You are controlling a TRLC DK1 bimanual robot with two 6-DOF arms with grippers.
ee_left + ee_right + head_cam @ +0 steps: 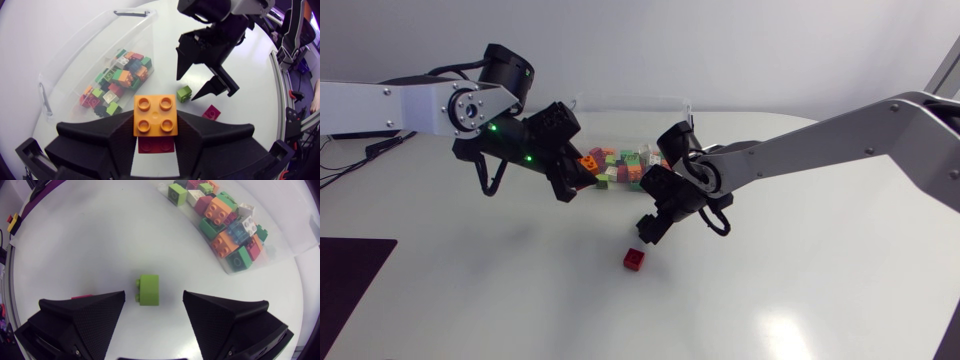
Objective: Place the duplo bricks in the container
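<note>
My left gripper [578, 176] hangs just left of the clear container [650, 101] and is shut on an orange brick [588, 160]. In the left wrist view the orange brick [155, 115] sits clamped between the fingers, with a red brick [156, 145] stuck under it. My right gripper [653, 220] is low over the table in front of the container, open. A green brick [149, 290] lies on the table between its spread fingers, touching neither. A red brick [635, 259] lies loose in front of that gripper.
The container [75, 60] holds several mixed bricks [227, 222] in orange, green, red and white. The two grippers are close, with the right gripper [200, 82] just ahead of my left one. A dark mat [345, 275] covers the table's front left corner.
</note>
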